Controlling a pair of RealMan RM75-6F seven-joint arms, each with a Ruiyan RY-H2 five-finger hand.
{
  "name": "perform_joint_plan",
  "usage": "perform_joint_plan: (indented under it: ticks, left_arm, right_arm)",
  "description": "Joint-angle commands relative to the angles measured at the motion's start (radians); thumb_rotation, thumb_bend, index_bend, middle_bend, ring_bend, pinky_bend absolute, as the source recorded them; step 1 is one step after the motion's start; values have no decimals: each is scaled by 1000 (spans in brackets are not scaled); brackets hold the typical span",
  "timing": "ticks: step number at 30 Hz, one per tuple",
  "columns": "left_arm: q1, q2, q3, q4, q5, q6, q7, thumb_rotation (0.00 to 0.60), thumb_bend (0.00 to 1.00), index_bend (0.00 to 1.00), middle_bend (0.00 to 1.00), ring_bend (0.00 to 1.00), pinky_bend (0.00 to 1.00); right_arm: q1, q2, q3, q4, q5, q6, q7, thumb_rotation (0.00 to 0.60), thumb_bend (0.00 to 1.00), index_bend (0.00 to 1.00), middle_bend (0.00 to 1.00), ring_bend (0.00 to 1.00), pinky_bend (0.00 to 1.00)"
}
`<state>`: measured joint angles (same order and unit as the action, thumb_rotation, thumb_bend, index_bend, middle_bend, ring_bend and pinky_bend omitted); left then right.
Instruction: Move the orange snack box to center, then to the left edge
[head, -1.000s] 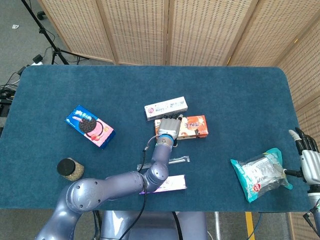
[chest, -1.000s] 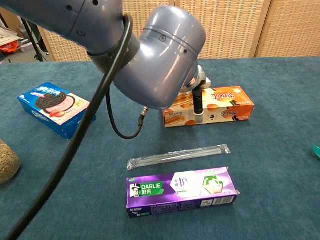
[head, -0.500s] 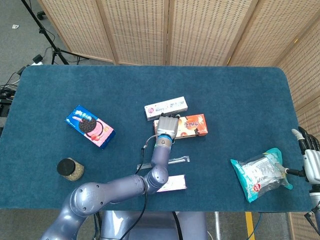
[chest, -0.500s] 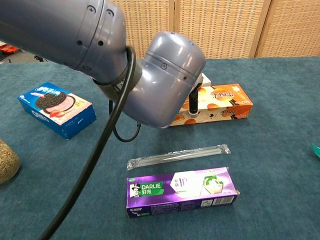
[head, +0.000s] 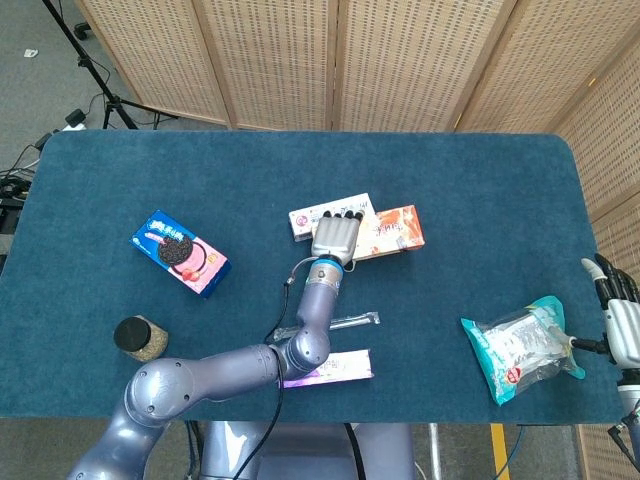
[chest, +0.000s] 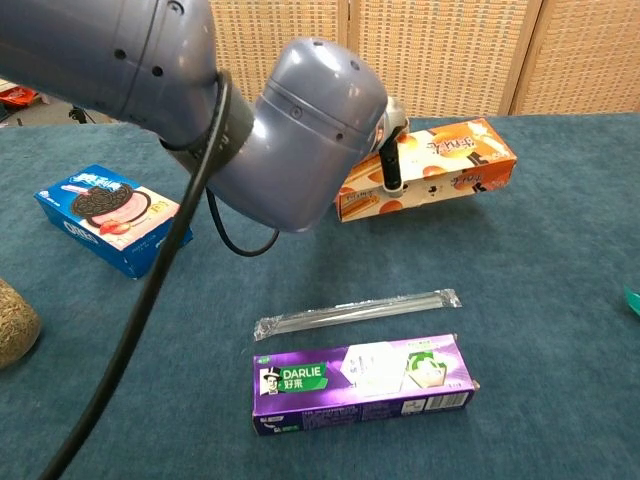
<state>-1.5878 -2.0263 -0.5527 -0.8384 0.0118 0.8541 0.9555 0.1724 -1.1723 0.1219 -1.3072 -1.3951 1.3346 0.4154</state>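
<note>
- Left robot hand grasps orange snack box, mid-surface, tilted.
- White box touches it; bare cloth beyond.
- Right robot hand released, beside bag.

- My blue carpeted table carries a blue cookie box, a white carton, a purple toothpaste box, a clear wrapped stick, a teal bag and a round brown jar.

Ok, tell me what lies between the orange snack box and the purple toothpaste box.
In the chest view, a clear-wrapped straw lies on the cloth between the orange snack box and the purple toothpaste box. The head view shows the left arm crossing that stretch.
</note>
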Motion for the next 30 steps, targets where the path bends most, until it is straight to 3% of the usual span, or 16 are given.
perform_joint_plan:
  ticks: [1, 16, 24, 30]
  left_arm:
    - [43, 56, -8, -74, 30, 3, -23, 600, 490, 549, 223, 259, 164]
    - [236, 403, -41, -416, 4, -16, -96, 600, 490, 549, 223, 260, 164]
    - [311, 580, 17, -541, -71, -90, -93, 600, 492, 549, 223, 260, 164]
    - [367, 772, 95, -657, -141, -180, -84, 600, 493, 552, 225, 260, 164]
  right_arm:
    - [0, 1, 1, -3, -1, -1, -4, 600, 0, 0, 0, 0, 0]
    - [-1, -1, 0, -15, -4, 2, -39, 600, 0, 0, 0, 0, 0]
    - [-1, -3, 1, -20, 0, -2, -58, 600, 0, 0, 0, 0, 0]
    - [0, -5, 1, -23, -1, -4, -73, 600, 0, 0, 0, 0, 0]
